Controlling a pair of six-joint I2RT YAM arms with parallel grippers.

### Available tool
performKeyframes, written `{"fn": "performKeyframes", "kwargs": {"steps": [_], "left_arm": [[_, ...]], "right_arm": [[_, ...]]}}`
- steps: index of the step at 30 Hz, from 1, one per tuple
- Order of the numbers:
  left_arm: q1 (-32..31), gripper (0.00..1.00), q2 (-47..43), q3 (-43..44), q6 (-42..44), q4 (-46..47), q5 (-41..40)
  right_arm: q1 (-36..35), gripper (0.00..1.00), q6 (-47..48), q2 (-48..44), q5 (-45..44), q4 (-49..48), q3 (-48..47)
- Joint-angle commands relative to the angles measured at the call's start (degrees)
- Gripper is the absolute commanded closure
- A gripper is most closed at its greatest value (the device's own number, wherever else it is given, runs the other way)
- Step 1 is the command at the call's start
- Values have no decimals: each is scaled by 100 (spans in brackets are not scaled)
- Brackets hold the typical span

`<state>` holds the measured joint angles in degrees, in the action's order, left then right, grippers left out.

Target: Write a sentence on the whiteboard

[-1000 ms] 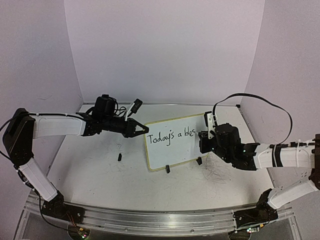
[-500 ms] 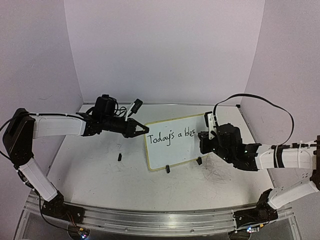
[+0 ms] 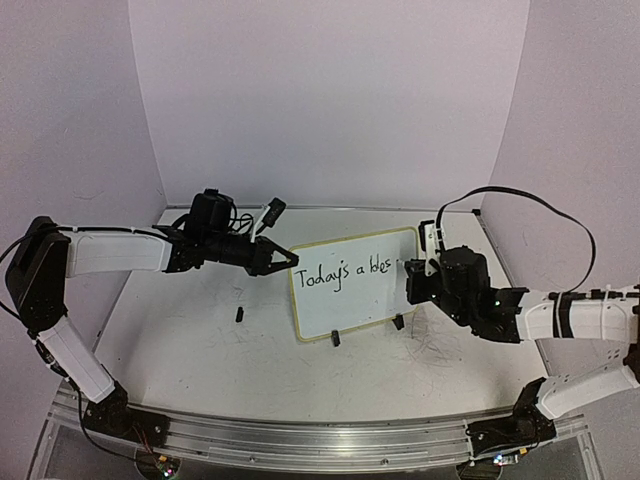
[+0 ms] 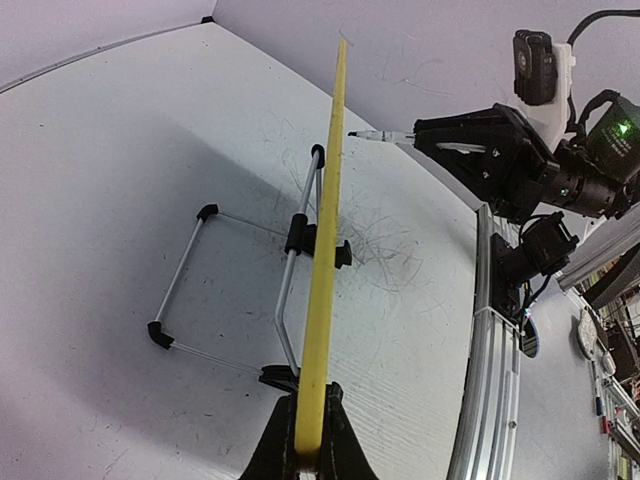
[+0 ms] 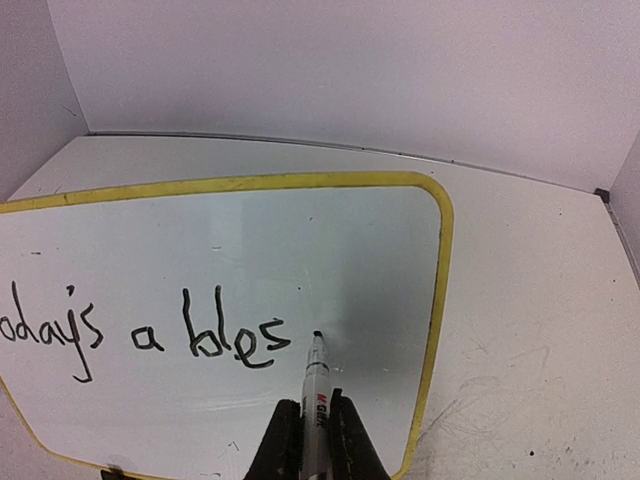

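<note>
**Desk** (image 3: 200, 350): white and scuffed. It carries everything below.

**Whiteboard** (image 3: 350, 305): stands at mid-desk, nearer the near edge than the far edge, leaning back on a wire stand (image 4: 240, 290) with black clip feet (image 3: 335, 338) on its lower rim. Judged light, thin and stiff, with a slick face. Pen pressure is likely to rock it or slide it on the stand, so it needs bracing. Take hold at the yellow rim, never on the writing face.

**Left gripper** (image 3: 290, 260): closed on the board's rim at the upper left corner, one finger on each face.

**Right gripper** (image 5: 308, 425): closed on the marker (image 5: 316, 385), pinched low on the barrel. The barrel is judged smooth and prone to twisting, so a hold close to the tip is advisable.

**Sentence** (image 5: 200, 335): reads "Today's a bles", unfinished. The marker tip sits just right of the last "s"; whether it touches the board cannot be told.
</note>
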<state>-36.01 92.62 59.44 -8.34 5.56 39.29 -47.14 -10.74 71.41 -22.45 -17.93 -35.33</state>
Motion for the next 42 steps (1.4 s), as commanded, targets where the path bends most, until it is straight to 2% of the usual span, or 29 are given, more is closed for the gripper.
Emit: {"fn": "performKeyframes", "kwargs": {"steps": [1, 22, 42], "left_arm": [[24, 100, -294, 68, 204, 194, -266], [24, 100, -296, 69, 208, 191, -254], [24, 100, -290, 83, 209, 191, -246]], "right_arm": [[37, 100, 23, 80, -148, -235, -206], [39, 100, 125, 237, -134, -429, -283], [31, 100, 23, 275, 277, -291, -167]]}}
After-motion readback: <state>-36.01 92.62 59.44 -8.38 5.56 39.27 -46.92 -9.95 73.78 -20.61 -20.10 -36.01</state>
